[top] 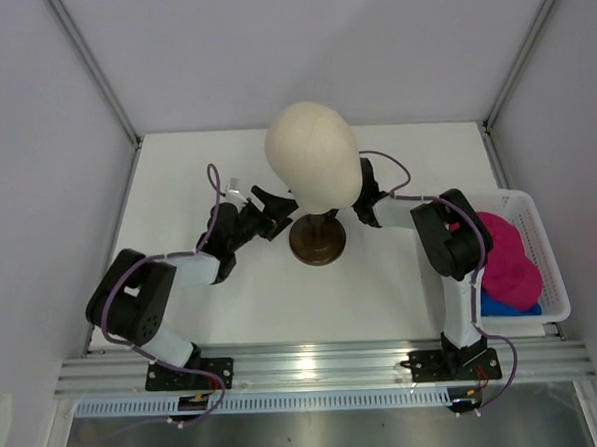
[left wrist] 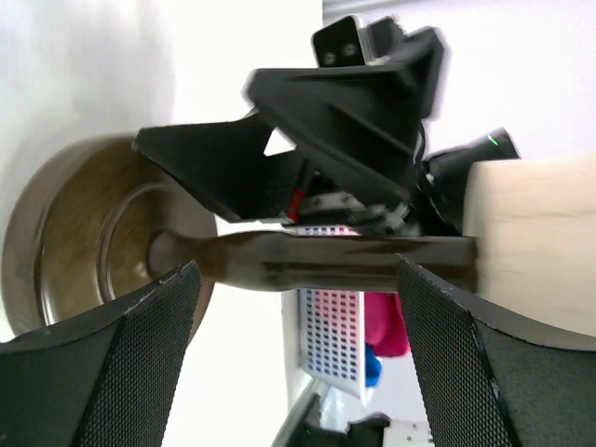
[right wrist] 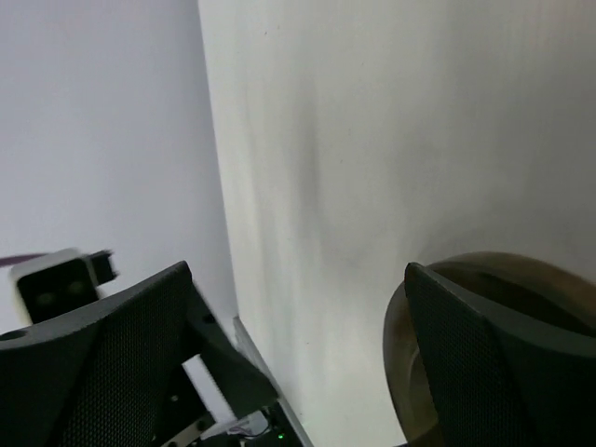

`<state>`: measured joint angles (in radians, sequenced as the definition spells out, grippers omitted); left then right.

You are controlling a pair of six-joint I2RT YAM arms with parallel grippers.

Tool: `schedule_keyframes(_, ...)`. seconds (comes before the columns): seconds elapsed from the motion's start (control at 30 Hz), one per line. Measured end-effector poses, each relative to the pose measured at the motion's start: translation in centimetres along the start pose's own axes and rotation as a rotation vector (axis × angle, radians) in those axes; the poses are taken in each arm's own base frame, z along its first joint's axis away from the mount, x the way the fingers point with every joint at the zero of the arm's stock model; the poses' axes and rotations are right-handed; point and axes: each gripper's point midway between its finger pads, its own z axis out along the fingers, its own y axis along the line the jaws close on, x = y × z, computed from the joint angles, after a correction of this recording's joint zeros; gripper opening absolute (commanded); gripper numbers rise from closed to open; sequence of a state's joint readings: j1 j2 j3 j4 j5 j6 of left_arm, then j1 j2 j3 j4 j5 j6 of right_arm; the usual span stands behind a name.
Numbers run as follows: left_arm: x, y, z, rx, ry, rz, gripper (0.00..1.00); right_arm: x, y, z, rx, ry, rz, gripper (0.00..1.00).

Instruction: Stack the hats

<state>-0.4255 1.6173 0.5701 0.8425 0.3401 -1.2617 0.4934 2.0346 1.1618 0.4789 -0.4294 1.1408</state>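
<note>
The magenta-pink hat (top: 506,258) lies in the white basket (top: 541,223) at the right, on top of blue hat fabric (top: 503,306); I cannot tell how many blue hats are under it. Both colours show through the basket's mesh in the left wrist view, pink (left wrist: 386,326) and blue (left wrist: 372,368). My left gripper (top: 283,209) is open and empty at the left of the mannequin stand, its jaws short of the post (left wrist: 326,261). My right gripper (top: 362,195) is open and empty at the stand's right, partly hidden under the head.
The cream mannequin head (top: 313,155) stands mid-table on a dark round stand (top: 317,241), between both grippers. Its base shows in the right wrist view (right wrist: 494,307). Grey walls close the table at the back and sides.
</note>
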Motion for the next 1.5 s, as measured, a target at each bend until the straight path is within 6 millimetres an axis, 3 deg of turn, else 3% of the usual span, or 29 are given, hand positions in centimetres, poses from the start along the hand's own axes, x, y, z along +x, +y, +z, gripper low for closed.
schedule_keyframes(0.07,-0.7,-0.8,-0.6,-0.007,-0.036,0.054,0.9,-1.0,-0.1,-0.2,0.025,0.01,-0.029,1.0)
schedule_keyframes(0.17,-1.5,-1.3,-1.4,-0.043,-0.067,0.145,0.91,-4.3,-0.3,-1.1,0.042,-0.017,-0.075,0.99)
schedule_keyframes(0.4,-3.0,-1.6,-3.3,-0.147,-0.112,0.352,0.92,-10.1,-3.2,-5.2,0.14,-0.101,-0.104,1.0)
schedule_keyframes(0.53,-3.2,-2.0,-4.9,-0.174,-0.113,0.449,0.91,-11.0,-3.4,-7.0,0.155,-0.102,-0.115,0.99)
schedule_keyframes(0.7,-2.8,-3.7,-7.2,-0.142,-0.104,0.556,0.91,-10.4,-3.3,-10.0,0.183,-0.097,-0.132,0.99)
schedule_keyframes(0.9,-2.3,-6.1,-11.1,-0.102,-0.115,0.664,0.98,-9.8,0.7,-14.7,0.183,-0.11,-0.268,0.99)
schedule_keyframes(1.03,-3.3,-8.9,-14.7,-0.145,-0.166,0.725,1.0,-11.7,4.2,-20.2,0.206,-0.212,-0.373,0.99)
schedule_keyframes(1.17,-5.4,-14.3,-19.0,-0.156,-0.285,0.784,1.0,-14.4,9.2,-28.0,0.25,-0.423,-0.499,0.99)
schedule_keyframes(1.3,-6.8,-18.2,-23.0,-0.182,-0.366,0.816,0.99,-14.6,14.1,-35.7,0.329,-0.653,-0.621,1.0)
schedule_keyframes(1.4,-6.9,-18.3,-24.4,-0.226,-0.363,0.833,1.0,-13.9,16.2,-41.3,0.43,-0.798,-0.646,0.99)
schedule_keyframes(1.5,-6.4,-16.2,-24.3,-0.302,-0.303,0.849,0.99,-12.8,16.0,-45.4,0.558,-0.875,-0.612,1.0)
